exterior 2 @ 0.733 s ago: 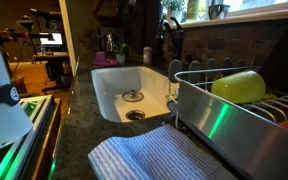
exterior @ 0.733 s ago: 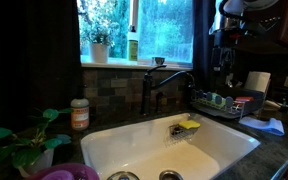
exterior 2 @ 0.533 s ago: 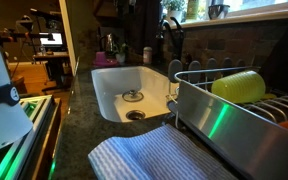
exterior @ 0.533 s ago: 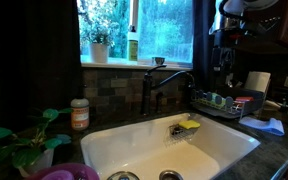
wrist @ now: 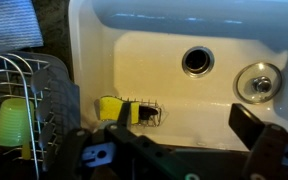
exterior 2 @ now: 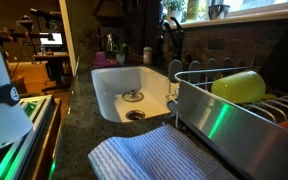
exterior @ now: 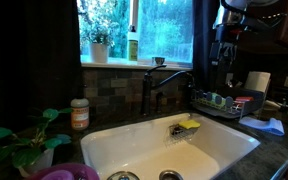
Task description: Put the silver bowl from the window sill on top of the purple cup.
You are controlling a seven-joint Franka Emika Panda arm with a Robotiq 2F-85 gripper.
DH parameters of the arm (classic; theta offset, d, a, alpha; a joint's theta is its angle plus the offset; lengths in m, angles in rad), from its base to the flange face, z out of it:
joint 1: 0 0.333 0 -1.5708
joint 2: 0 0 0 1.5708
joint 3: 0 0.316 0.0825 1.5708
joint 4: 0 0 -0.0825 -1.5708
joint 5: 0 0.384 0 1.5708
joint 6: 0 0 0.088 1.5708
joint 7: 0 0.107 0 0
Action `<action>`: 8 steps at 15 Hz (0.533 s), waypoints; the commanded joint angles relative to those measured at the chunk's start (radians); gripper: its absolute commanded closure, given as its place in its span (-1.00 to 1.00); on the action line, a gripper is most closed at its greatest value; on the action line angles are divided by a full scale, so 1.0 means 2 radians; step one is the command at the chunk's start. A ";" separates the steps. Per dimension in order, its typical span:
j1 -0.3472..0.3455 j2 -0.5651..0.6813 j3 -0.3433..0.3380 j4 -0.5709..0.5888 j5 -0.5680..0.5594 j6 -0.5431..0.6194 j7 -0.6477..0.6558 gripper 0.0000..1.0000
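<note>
One purple cup [exterior: 69, 173] sits at your near left in an exterior view, with only its glossy top showing at the bottom edge, beside a leafy plant [exterior: 29, 140]. Just behind it, an orange-labelled jar [exterior: 80, 113] stands on the counter. Farther back, on the window sill [exterior: 114, 65], the silver bowl [exterior: 160, 61] rests to the right of a green bottle [exterior: 132, 45]. It is behind the faucet [exterior: 149, 92] and well apart from the cup. Your arm [exterior: 229, 25] hangs high at the far right, above the dish rack [exterior: 222, 103]. In the wrist view your gripper [wrist: 179, 150] looks down over the white sink [wrist: 164, 30], its fingers spread wide and holding nothing.
</note>
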 commanded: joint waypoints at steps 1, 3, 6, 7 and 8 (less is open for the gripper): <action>-0.003 -0.009 -0.002 -0.001 -0.002 0.021 0.019 -1.00; -0.008 -0.013 -0.006 0.004 0.001 0.035 0.030 -1.00; -0.006 -0.005 -0.008 0.011 -0.001 0.031 0.020 -1.00; -0.007 -0.006 -0.009 0.011 -0.001 0.031 0.020 -1.00; -0.008 -0.008 -0.010 0.012 -0.001 0.031 0.020 -1.00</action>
